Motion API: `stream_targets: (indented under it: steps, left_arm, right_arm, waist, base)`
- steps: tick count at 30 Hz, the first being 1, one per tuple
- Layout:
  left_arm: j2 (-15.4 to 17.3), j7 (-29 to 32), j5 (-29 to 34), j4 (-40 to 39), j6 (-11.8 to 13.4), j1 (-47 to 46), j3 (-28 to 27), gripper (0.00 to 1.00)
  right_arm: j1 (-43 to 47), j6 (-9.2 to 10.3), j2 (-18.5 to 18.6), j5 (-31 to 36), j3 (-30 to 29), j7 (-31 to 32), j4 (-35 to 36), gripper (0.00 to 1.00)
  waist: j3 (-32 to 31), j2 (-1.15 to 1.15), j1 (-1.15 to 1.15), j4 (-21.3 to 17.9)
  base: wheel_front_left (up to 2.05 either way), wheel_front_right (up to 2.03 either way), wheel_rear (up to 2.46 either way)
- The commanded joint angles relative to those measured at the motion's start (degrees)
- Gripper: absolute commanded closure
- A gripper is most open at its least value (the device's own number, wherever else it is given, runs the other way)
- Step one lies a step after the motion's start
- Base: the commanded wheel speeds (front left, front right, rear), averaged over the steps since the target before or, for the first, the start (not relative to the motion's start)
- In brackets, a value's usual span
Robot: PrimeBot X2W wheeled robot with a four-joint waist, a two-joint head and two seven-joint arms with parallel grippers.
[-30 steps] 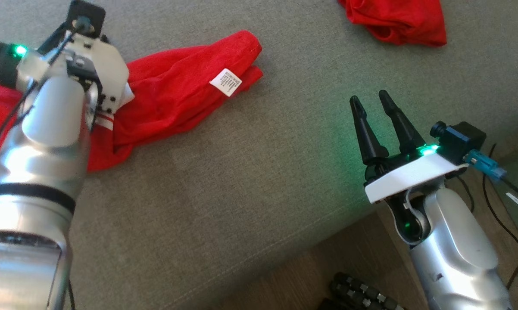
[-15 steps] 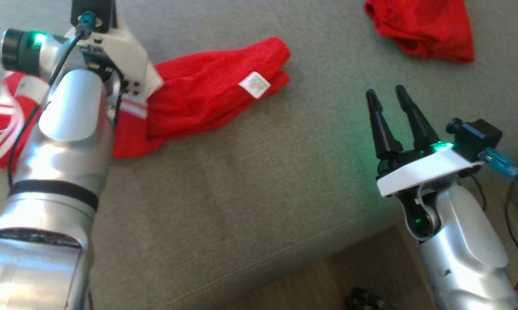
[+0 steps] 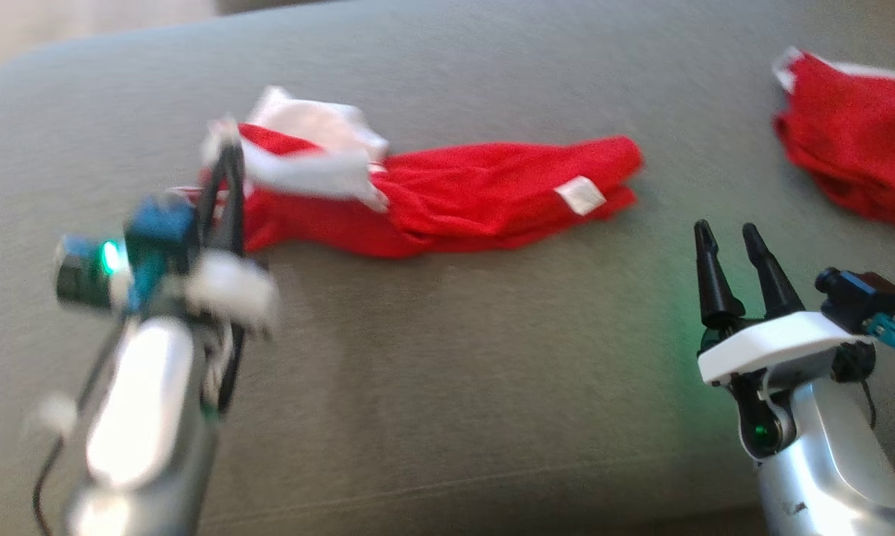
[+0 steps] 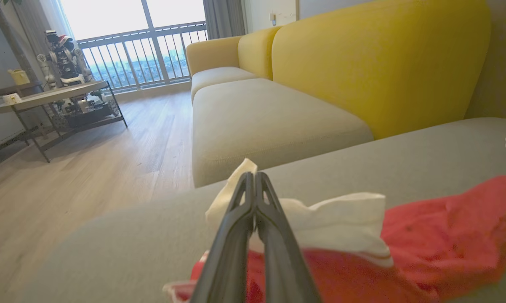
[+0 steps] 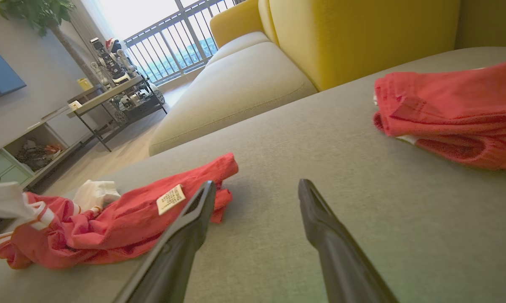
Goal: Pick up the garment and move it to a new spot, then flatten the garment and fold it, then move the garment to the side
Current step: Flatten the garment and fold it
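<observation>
Two red garments were on the grey seat cushion (image 3: pixel 455 387). The task one, the red garment (image 3: pixel 485 195) with white trim (image 4: pixel 345 223), lay stretched out left of centre in the head view, its white care label (image 3: pixel 580 195) facing up near its right end. Left gripper (image 3: pixel 224 160) was at the garment's left end, blurred in the head view. The left wrist view showed its jaws pressed together with the trim bunched at the fingertips, so clamped on that edge, trim raised above the red cloth. Right gripper (image 3: pixel 727 232) hovered over bare cushion right of the garment, apart from it – jaws spread wide, nothing between them. Second red garment (image 3: pixel 849 171) sat folded at far right, well apart from the first. Yellow sofa back (image 4: pixel 375 63) rose behind the cushion; a side table (image 4: pixel 46 94) stood on the wood floor (image 4: pixel 110 147) beyond.
</observation>
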State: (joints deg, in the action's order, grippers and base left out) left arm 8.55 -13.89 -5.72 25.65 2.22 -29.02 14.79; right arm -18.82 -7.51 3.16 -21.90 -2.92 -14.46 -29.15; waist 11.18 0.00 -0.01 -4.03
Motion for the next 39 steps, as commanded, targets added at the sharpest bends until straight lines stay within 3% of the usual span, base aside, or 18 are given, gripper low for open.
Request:
stream_targets:
  steps: [1, 6, 12, 24, 36, 37, 39]
  left_arm:
    - [2.1, 0.8, -0.5, -5.8, 0.1, 1.5, -1.4, 1.00]
    - [2.4, 3.4, -1.9, -16.4, 0.8, 13.2, -0.5, 1.00]
    - [1.2, 3.7, -2.6, -20.6, 1.1, 19.3, 1.7, 1.00]
    - [-0.5, 2.1, -2.2, -18.8, 1.0, 17.5, 4.3, 1.00]
    - [-1.0, 1.1, -2.3, -17.2, 1.2, 16.1, 5.2, 1.00]
    - [-0.9, 1.1, -2.4, -17.1, 1.3, 16.0, 5.2, 1.00]
    - [-0.8, 1.0, -2.5, -17.0, 1.4, 15.9, 5.1, 1.00]
  right_arm:
    - [-0.2, 0.02, -0.3, -0.6, 0.8, -0.4, 1.0, 0.00]
    - [-1.1, 0.02, -0.3, -1.6, -1.7, 0.6, -1.6, 0.00]
    - [-5.8, 0.02, -0.3, -2.3, -6.7, 4.4, -7.0, 0.00]
    - [-16.9, 0.02, 2.7, 4.1, -13.4, 6.8, -21.1, 0.00]
    - [-21.7, 0.02, 3.6, 6.2, -13.8, 4.0, -29.2, 0.00]
    - [-21.9, 0.02, 3.6, 6.2, -13.6, 3.9, -29.7, 0.11]
    - [-22.3, 0.02, 3.6, 5.9, -13.2, 3.5, -30.4, 0.72]
  waist:
    - [-4.7, 0.00, 0.01, 6.2]
    - [-6.0, 0.00, 0.01, 10.3]
    - [-5.9, 0.00, 0.01, 13.2]
    - [-2.1, 0.00, 0.01, 15.9]
    - [-0.8, 0.00, 0.01, 16.4]
    - [-0.8, 0.00, 0.01, 16.3]
    - [-0.8, 0.00, 0.01, 16.2]
  base:
    - [0.00, 0.00, 0.00]
    - [0.00, 0.00, 0.00]
    - [0.00, 0.00, 0.00]
    - [0.00, 0.00, 0.00]
    - [0.00, 0.00, 0.00]
    - [0.00, 0.00, 0.00]
    - [0.00, 0.00, 0.00]
